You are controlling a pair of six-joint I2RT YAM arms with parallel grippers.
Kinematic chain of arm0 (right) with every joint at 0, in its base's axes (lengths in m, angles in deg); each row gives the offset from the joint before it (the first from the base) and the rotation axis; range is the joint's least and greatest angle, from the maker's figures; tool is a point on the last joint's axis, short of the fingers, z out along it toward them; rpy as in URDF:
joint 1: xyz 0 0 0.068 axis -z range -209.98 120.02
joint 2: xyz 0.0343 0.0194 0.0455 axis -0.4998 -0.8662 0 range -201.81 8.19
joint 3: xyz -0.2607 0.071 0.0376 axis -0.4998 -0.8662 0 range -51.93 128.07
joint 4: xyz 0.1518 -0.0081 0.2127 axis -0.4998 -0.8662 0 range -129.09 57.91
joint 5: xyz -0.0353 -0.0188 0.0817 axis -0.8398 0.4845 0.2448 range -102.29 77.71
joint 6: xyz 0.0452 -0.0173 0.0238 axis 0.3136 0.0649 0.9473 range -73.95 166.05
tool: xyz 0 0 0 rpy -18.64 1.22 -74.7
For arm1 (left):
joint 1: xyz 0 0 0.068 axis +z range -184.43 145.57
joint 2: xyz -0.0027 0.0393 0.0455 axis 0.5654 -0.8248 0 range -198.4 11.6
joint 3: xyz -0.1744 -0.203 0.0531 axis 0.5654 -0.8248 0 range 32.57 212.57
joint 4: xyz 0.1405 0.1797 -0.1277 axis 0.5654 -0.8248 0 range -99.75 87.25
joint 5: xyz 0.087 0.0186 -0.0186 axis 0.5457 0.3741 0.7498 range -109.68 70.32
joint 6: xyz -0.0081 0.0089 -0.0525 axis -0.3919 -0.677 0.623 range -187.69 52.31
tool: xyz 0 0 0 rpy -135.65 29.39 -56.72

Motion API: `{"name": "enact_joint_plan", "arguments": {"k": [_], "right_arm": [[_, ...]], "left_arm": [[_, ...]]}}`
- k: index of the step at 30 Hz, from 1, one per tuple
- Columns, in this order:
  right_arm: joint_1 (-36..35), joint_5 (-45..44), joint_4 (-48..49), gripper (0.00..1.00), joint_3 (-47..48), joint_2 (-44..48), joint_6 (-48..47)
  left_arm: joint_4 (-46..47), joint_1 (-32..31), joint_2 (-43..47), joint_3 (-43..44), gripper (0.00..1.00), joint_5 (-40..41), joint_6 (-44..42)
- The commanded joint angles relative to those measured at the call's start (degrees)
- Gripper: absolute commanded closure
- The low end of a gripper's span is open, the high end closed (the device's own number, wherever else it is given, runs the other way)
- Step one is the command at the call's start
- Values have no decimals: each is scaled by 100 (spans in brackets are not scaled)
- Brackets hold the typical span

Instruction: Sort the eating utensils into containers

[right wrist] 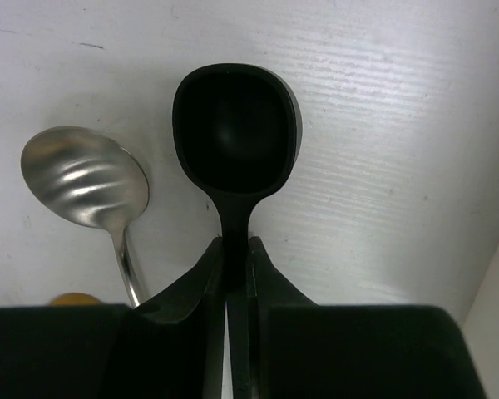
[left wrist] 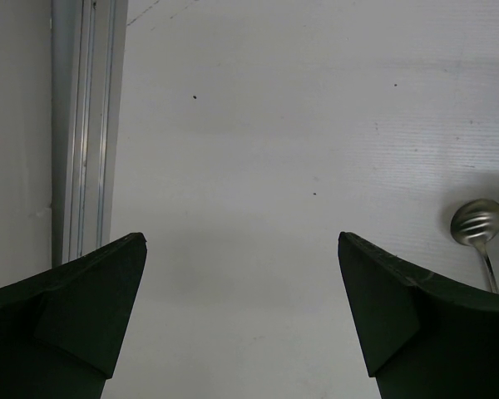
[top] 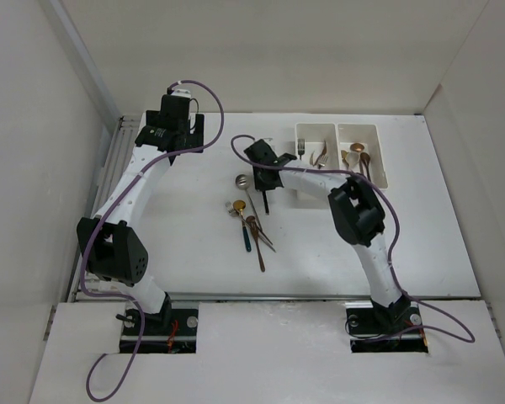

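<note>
My right gripper is shut on the neck of a black spoon, its bowl sticking out past the fingertips just above the table. In the top view this gripper is left of the two joined white bins, and the spoon's handle points toward me. A silver spoon lies just left of the black one, also showing in the top view. Several more utensils lie in a loose pile on the table. Both bins hold some utensils. My left gripper is open and empty at the far left.
A gold-headed spoon lies at the top of the pile. A metal rail runs along the table's left edge. The silver spoon shows at the right of the left wrist view. White walls enclose the table.
</note>
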Motion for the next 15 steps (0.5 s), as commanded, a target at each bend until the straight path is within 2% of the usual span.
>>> {"name": "enact_joint_plan", "arguments": {"k": [1,7,10,12,15], "right_arm": [[-55,-343,140,100,-97,811,-566],[216,-844,993,100,-440,2571,-1613],[1024,-906,942,100,-493,3020,-1851],[1707,-1211,766,100,-563,3021,-1975],[2368,-1688,256,100,-511,2846,-2115]], "left_arm": [[101,18,262,-21,0,73,-54],[101,18,262,-21,0,73,-54],[101,18,262,-21,0,73,-54],[101,18,262,-21,0,73,-54],[101,18,315,-21,0,73,-54]]}}
